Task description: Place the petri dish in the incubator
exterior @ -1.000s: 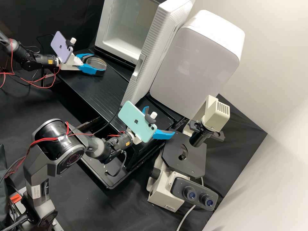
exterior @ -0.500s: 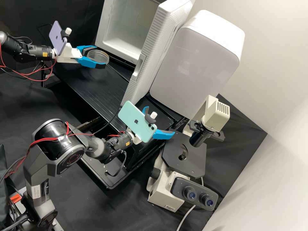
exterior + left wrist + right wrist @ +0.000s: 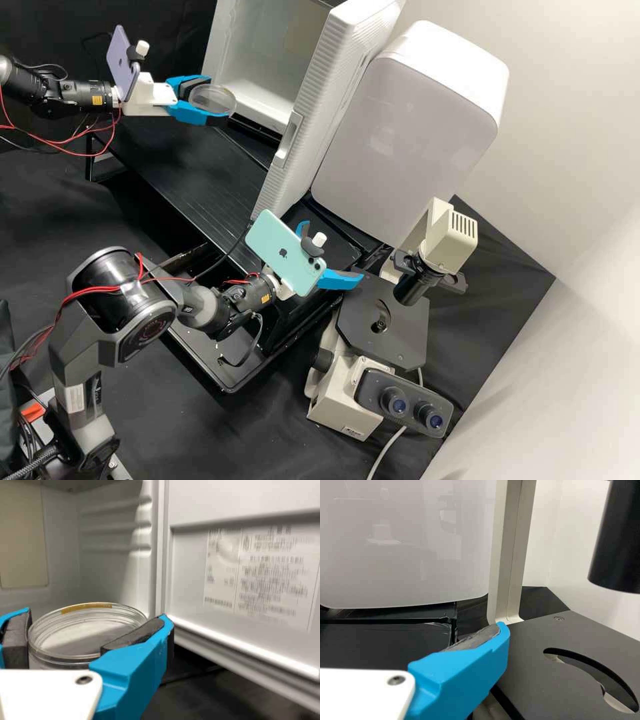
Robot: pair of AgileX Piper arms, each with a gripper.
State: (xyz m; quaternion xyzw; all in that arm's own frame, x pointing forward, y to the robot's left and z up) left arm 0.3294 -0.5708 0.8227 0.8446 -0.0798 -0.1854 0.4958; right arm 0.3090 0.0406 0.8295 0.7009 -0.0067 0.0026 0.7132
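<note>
- High view: the left gripper (image 3: 210, 102) holds a clear dish (image 3: 215, 98) level at the open front of the white incubator (image 3: 267, 47) (its door (image 3: 327, 93) swung wide). The right gripper (image 3: 343, 278) sits by the microscope (image 3: 380, 360); how far open it is cannot be told.
- Left wrist view: two blue fingers (image 3: 135, 660) grip the dish (image 3: 85, 622) by its sides, dark pads against its wall, with the white chamber (image 3: 60, 545) just beyond.
- Right wrist view: the right gripper is at the edge of the black stage (image 3: 555, 640), a pale panel (image 3: 405, 540) behind.

One petri dish (image 3: 212, 99), one incubator (image 3: 260, 47), one microscope (image 3: 380, 373), two arms (image 3: 60, 100) (image 3: 113, 313), two pincers (image 3: 219, 107) (image 3: 347, 277) and two phones (image 3: 122, 63) (image 3: 283, 252)
</note>
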